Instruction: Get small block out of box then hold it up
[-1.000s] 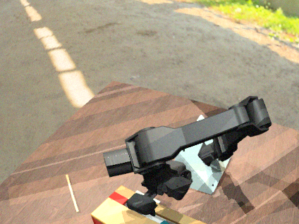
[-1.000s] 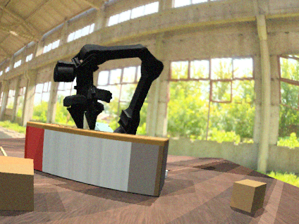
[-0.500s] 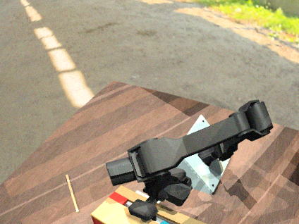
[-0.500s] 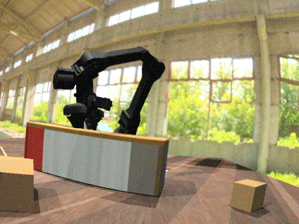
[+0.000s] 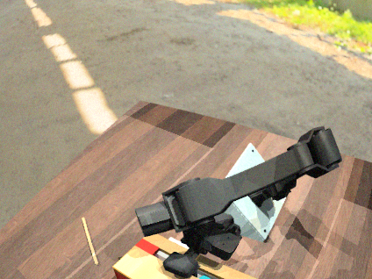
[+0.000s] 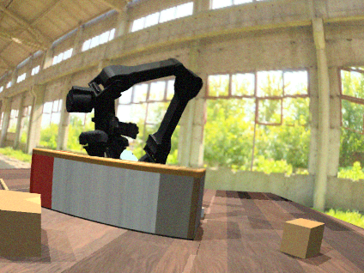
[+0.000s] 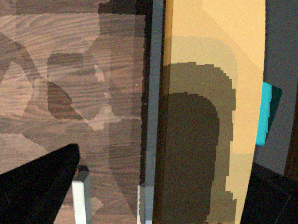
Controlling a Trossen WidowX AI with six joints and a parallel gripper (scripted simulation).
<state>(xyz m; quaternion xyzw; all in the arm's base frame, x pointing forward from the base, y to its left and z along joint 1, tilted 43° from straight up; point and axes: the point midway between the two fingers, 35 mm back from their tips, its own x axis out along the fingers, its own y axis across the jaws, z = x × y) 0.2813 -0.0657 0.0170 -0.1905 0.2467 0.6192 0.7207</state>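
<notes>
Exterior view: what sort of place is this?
Looks like a disused factory hall or warehouse: tall multi-pane windows with rusty-brown frames, a row of small high windows, and a weathered concrete pillar.
</notes>
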